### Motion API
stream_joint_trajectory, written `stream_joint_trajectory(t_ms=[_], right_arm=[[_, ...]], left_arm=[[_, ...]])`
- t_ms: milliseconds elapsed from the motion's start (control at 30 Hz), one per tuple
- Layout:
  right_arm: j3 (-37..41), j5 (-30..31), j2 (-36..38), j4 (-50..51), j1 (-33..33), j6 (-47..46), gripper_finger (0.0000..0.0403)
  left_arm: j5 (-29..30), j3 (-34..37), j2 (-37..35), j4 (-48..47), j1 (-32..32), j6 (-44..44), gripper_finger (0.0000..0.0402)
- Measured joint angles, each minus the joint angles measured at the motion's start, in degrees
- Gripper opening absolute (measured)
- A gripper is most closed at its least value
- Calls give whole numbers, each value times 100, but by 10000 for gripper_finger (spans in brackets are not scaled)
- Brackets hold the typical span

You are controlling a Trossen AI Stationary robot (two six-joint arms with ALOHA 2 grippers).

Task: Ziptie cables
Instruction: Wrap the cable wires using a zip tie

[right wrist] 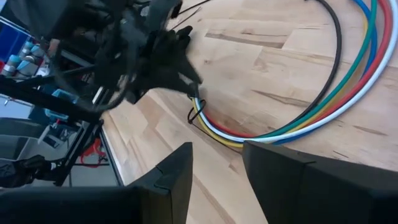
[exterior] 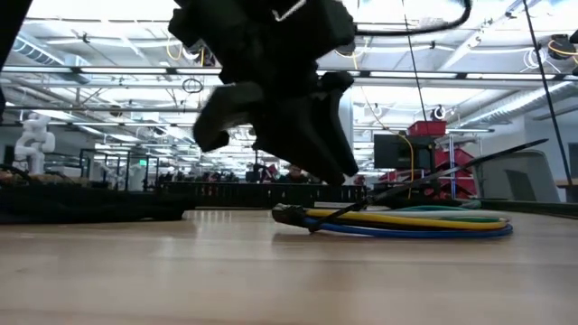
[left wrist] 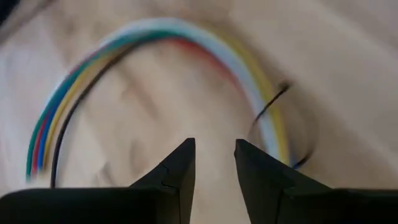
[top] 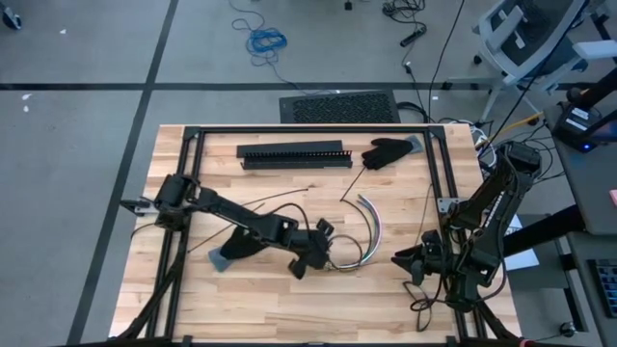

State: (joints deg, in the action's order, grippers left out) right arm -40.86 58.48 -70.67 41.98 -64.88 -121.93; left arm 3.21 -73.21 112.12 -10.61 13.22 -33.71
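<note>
The cables (top: 372,227), a bundle of white, yellow, green, blue, red and black wires, lie in an arc on the wooden table. A thin black zip tie (right wrist: 195,117) loops around the bundle near one end; its tail (exterior: 452,176) slants up off the table. My left gripper (top: 326,251) hovers just left of that end, open, with nothing between its fingers (left wrist: 180,165); the cable arc (left wrist: 205,37) lies ahead of it. My right gripper (top: 400,262) waits open at the near right, facing the cables (right wrist: 323,106).
A long black slotted bar (top: 294,154) and a black glove-like object (top: 386,151) lie at the far side. Loose thin black strips (top: 280,198) lie mid-table. A black metal frame (top: 308,128) runs round the table. Bare wood lies at the near left.
</note>
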Motion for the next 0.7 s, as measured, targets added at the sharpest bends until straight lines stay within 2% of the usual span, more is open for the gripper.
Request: stream_joint_trajectory(t_ms=[133,700], right_arm=[[0,-7,0,0,1,-22,139],[0,-11,0,-208,2,-190,139]], left_arm=[[-468,0,0,17,-9,-628,111],[-792,4,332,250,-202,-1368,111]])
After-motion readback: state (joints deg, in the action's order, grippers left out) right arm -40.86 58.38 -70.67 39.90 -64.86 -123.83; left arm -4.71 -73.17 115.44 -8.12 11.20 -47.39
